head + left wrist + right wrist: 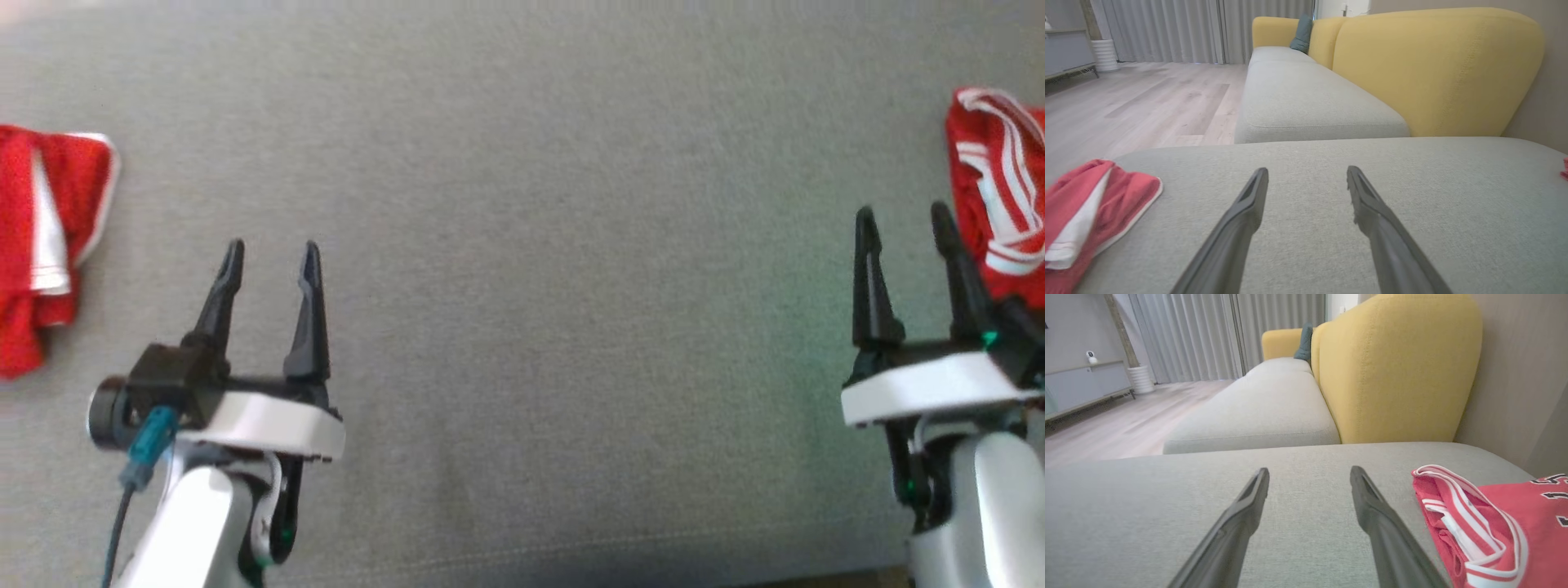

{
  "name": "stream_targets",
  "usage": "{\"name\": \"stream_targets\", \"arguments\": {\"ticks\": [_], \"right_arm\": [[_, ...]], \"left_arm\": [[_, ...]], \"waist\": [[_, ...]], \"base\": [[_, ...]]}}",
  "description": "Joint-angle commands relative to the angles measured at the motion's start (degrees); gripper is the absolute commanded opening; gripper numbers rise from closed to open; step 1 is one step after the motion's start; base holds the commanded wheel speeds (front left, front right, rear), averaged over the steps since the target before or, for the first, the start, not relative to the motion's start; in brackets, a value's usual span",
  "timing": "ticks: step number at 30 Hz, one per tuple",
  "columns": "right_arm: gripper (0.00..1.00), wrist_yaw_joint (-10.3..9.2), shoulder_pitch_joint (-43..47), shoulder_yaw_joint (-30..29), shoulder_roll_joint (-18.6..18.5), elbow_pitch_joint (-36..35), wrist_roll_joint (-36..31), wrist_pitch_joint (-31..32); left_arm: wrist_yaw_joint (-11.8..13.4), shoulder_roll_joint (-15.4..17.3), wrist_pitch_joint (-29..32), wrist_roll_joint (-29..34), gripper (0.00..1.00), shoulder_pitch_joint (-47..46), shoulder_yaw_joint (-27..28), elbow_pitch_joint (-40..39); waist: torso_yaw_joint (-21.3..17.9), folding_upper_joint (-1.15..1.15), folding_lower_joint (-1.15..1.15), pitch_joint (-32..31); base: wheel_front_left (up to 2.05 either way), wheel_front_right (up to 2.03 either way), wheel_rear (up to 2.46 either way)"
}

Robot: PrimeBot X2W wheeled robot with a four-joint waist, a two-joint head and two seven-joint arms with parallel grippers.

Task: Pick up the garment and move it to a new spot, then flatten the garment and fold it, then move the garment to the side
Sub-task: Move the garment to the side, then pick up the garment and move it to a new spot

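Two spread claws over a grey sofa seat, red cloth at either side.
The grey sofa seat runs across the middle. A folded red jersey lies at the right edge, just beside the right claw. Another red garment sits at the far left, apart from the left claw. Both claws stand spread and empty. The jersey looks light, soft and limp; its white-striped edge seems the easiest hold.
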Motion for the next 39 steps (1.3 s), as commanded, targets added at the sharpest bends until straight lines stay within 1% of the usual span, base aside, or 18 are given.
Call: {"name": "stream_targets", "arguments": {"ticks": [1, 10, 22, 39], "right_arm": [[1.00, -0.05, 1.4, 1.4, -0.2, -3.0, 1.2, 0.6], [1.00, -0.05, 7.7, 2.7, -0.2, -6.2, 4.2, 3.8], [1.00, -0.05, 13.1, 2.9, -0.2, -8.7, 5.9, 6.0], [1.00, -0.05, 14.1, 3.1, -0.2, -9.8, 6.0, 7.3]], "left_arm": [[0.1, 0.7, -0.7, -0.2, 1.00, -0.3, 2.5, -1.2], [-0.4, 0.0, -0.7, 0.1, 1.00, 4.0, 3.4, 0.4], [-0.8, -0.3, -0.7, 0.2, 1.00, 7.5, 3.5, 1.8], [-0.6, 0.0, -0.7, 0.4, 1.00, 8.1, 3.1, 2.6]], "waist": [[2.5, 0.00, 0.01, -3.4], [3.5, 0.00, 0.01, -8.9], [3.2, 0.00, 0.01, -13.3], [2.9, 0.00, 0.01, -14.5]], "base": [[0.00, 0.00, 0.00], [0.00, 0.00, 0.00], [0.00, 0.00, 0.00], [0.00, 0.00, 0.00]]}}
